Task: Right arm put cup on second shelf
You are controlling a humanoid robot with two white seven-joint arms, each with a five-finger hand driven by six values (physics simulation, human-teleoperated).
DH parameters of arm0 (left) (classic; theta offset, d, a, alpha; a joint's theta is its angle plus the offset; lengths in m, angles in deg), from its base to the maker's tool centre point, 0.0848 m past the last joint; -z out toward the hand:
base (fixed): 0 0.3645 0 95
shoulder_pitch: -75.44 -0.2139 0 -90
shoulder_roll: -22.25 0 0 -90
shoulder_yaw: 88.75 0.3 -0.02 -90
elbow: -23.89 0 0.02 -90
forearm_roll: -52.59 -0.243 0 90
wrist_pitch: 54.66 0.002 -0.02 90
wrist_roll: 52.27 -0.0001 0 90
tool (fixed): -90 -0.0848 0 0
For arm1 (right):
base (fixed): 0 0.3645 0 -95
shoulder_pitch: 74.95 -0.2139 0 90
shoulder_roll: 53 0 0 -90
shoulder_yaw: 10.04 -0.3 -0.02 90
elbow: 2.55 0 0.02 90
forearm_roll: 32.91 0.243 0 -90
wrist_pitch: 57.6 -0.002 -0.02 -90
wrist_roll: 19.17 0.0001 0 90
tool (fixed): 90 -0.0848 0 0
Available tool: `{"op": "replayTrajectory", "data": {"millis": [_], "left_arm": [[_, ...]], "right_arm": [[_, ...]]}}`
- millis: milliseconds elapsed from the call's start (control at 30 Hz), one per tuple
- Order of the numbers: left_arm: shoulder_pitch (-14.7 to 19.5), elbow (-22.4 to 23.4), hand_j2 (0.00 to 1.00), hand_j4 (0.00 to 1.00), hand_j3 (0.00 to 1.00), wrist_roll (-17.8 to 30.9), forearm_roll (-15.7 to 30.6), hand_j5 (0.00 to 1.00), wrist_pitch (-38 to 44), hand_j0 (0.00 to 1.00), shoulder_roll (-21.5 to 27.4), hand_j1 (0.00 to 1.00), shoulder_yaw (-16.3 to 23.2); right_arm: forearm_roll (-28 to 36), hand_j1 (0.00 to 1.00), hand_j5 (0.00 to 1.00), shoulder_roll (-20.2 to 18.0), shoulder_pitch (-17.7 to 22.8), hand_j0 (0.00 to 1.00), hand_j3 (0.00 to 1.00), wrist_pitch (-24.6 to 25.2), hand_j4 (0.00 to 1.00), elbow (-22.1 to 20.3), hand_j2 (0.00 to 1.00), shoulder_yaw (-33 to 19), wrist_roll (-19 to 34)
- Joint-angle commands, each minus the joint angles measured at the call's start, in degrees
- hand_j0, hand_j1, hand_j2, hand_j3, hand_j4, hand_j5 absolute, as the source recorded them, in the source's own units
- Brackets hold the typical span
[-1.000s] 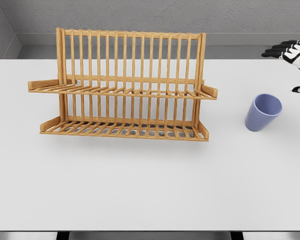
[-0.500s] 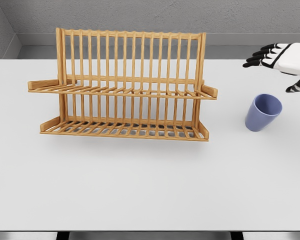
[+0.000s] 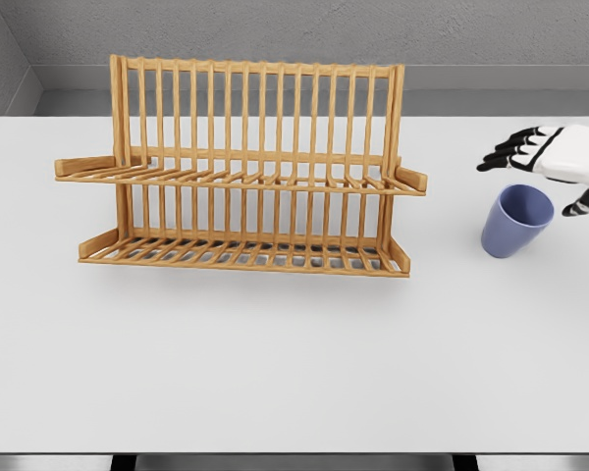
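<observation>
The blue cup [image 3: 516, 221] stands on the white surface [image 3: 294, 363], tilted with its mouth toward the upper right, just below and left of the right robot hand [image 3: 560, 167]. This robot hand hovers spread open and holds nothing; its thumb seems near the rim, but contact I cannot tell. The wooden dish rack [image 3: 240, 167] stands well apart to the left.

Single head view, high and frontal (tilted downward), over white table [image 3: 275, 373] toward grey wall [image 3: 294, 29]

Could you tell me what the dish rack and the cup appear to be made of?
Dish rack: apparently wood or bamboo, matte honey-brown slats with faint grain. Cup: probably plastic or glazed ceramic, smooth uniform lavender-blue with soft shading and no pattern; the render leaves it open.
</observation>
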Motion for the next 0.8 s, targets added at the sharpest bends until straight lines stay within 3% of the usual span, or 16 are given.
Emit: {"op": "replayTrajectory", "data": {"millis": [0,400,533,767], "left_arm": [[0.0,0.0,1.0,1.0,1.0,0.0,0.0,1.0,0.0,1.0,0.0,1.0,0.0],[0.1,0.0,1.0,1.0,1.0,0.0,0.0,1.0,0.0,1.0,0.0,1.0,0.0],[0.0,0.0,1.0,1.0,1.0,0.0,0.0,1.0,0.0,1.0,0.0,1.0,0.0],[0.0,0.0,1.0,1.0,1.0,0.0,0.0,1.0,0.0,1.0,0.0,1.0,0.0]], "right_arm": [[0.3,1.0,1.0,-0.1,0.3,1.0,1.0,0.2,1.0,0.1,1.0,0.1,0.0],[0.4,1.0,1.0,1.1,0.8,1.0,1.0,0.2,1.0,3.4,1.0,3.3,0.0],[0.3,1.0,1.0,2.6,-0.1,1.0,1.0,0.2,1.0,6.7,1.0,4.4,0.0],[0.1,1.0,1.0,3.9,-1.0,1.0,1.0,0.2,1.0,9.0,1.0,4.6,0.0]]}}
